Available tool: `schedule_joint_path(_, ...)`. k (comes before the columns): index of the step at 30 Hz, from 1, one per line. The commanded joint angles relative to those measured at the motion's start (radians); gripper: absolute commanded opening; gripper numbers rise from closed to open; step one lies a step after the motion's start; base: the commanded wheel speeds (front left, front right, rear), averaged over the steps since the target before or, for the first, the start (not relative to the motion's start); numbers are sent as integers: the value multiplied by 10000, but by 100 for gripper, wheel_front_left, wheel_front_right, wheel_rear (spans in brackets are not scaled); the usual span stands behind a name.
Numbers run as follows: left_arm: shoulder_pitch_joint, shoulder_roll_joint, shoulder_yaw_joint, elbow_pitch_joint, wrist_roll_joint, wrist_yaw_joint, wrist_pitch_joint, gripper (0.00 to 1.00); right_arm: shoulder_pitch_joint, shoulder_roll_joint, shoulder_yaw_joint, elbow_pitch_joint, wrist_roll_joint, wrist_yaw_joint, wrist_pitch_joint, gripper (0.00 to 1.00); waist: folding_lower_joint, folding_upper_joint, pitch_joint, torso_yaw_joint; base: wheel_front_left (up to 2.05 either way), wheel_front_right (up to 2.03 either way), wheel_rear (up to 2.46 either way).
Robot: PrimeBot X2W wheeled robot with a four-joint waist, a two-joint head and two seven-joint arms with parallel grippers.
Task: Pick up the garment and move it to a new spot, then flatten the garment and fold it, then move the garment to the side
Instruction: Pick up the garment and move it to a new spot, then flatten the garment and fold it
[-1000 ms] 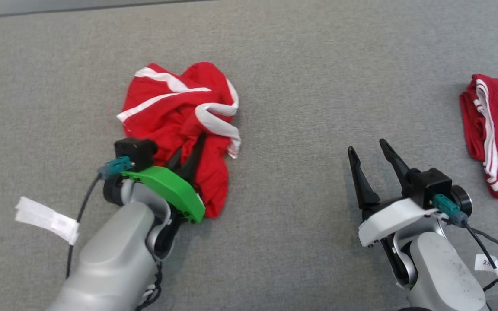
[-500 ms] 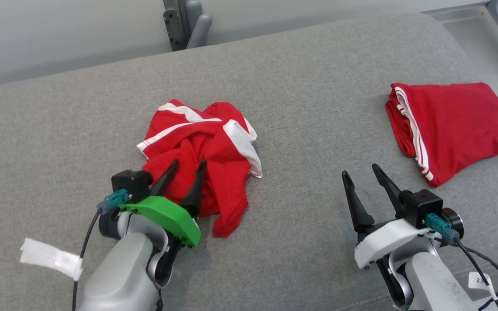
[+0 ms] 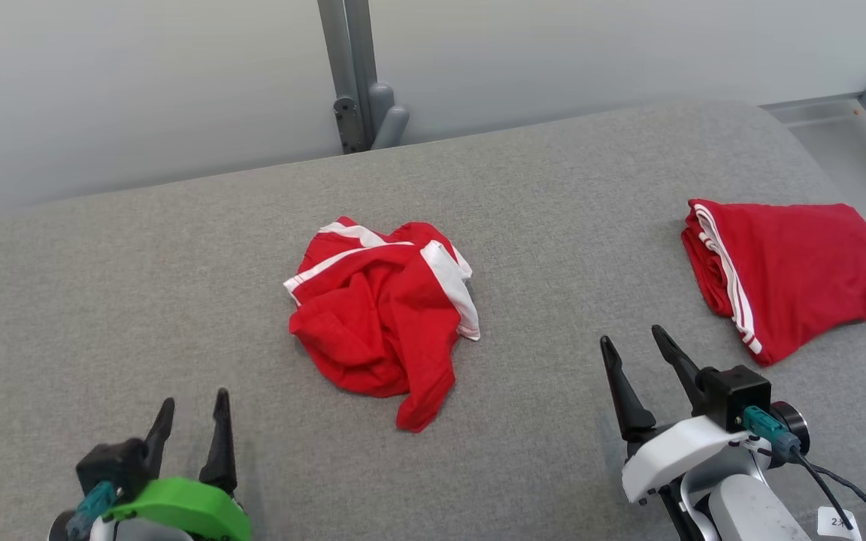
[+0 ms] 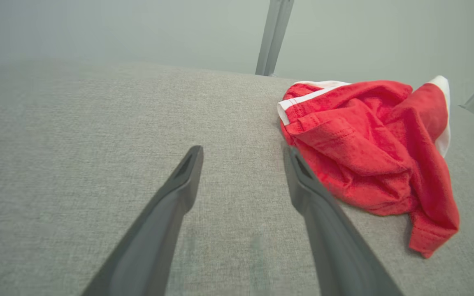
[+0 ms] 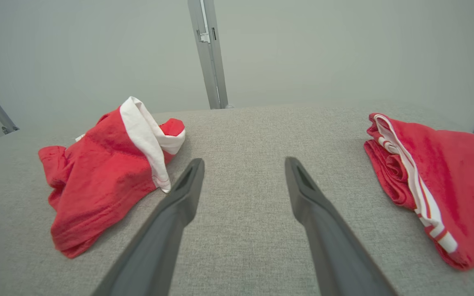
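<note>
Head view: crumpled red garment [image 3: 380, 330] lies mid-way on the grey upholstered surface [image 3: 140, 285], ahead-right of the spread, empty left claw [image 3: 195, 398], seemingly nearer than the equally spread right claw [image 3: 633, 336].

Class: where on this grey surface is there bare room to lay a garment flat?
Widest bare patch: grey surface left of the crumpled garment, beyond the left gripper. Another bare strip lies between crumpled garment and folded garment, beyond the right gripper. Crowded at the right edge.
</note>
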Motion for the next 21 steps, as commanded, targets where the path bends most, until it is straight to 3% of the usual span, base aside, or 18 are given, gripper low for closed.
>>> schedule_joint_path(1, 576, -155, 469, -403, 422, 99, -8, 100, 218, -25, -71, 0, -103, -17, 0, 100, 0, 0, -312, 322, 0, 0, 0)
schedule_joint_path(11, 2280, -883, 2569, -1965, 1712, -40, -9, 100, 679, -20, -186, 12, -123, -17, 0, 100, 0, 0, -542, 626, 0, 0, 0)
schedule_joint_path(21, 2565, -994, 2880, -2204, 1867, -261, -9, 100, 647, -19, -194, 72, -180, -17, 0, 100, 0, 0, -425, 690, 0, 0, 0)
